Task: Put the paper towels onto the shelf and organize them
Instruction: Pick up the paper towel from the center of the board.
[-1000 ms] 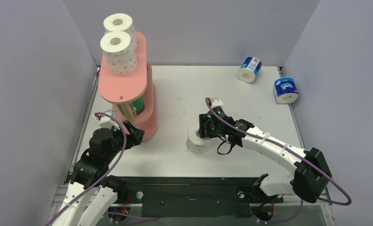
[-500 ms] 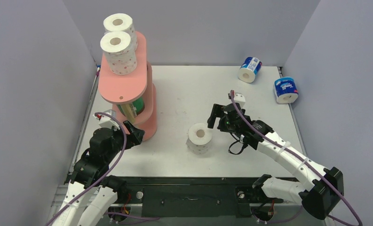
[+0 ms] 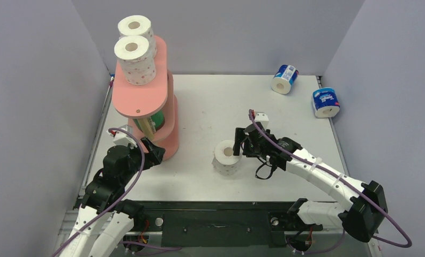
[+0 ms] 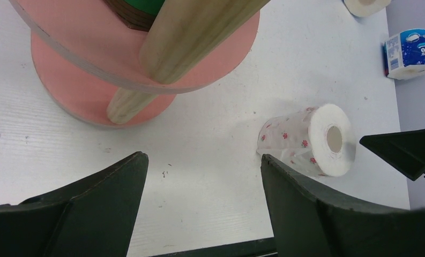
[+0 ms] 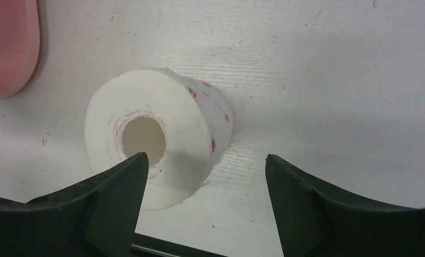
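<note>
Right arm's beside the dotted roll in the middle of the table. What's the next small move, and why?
Probably nudge the right gripper sideways over the dotted roll, then lower and close. Its fingers are open, but in the wrist view the roll sits off-centre, with one fingertip over its top face rather than clear of its side.

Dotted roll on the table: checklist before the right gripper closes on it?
1. Right gripper open: ok.
2. Dotted roll upright, core up: ok.
3. Roll centred in the gripper: not ok, offset sideways in the wrist view.
4. Left gripper open, apart from the roll: ok.
5. Bare spot on the shelf top board: ok, near end.
6. Room on the lower tiers: cannot tell.
</note>
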